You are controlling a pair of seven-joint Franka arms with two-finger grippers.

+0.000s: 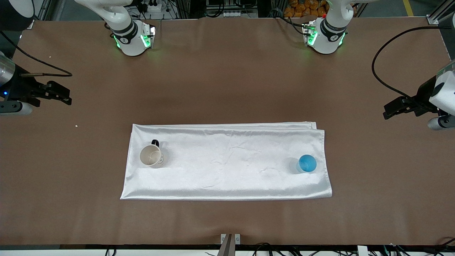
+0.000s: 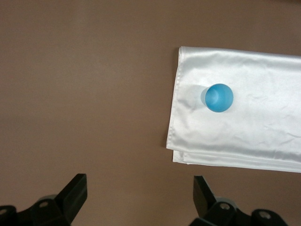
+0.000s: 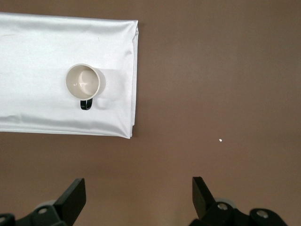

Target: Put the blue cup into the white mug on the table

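Observation:
The blue cup [image 1: 307,163] stands upright on the white satin cloth [image 1: 227,160] near the cloth's end toward the left arm; it also shows in the left wrist view [image 2: 219,98]. The white mug [image 1: 151,155] with a black handle stands upright on the cloth's other end, toward the right arm, and shows in the right wrist view [image 3: 83,82]. My left gripper [image 1: 389,110] is open and empty over the bare table [image 1: 227,81] at its own end; it shows in its wrist view [image 2: 140,195]. My right gripper [image 1: 65,96] is open and empty over the table at the right arm's end [image 3: 138,195].
The cloth lies flat in the middle of the brown table with a folded edge on the side toward the robot bases. A small white crumb [image 1: 76,125] lies on the table near the mug's end. A black cable [image 1: 382,71] hangs by the left arm.

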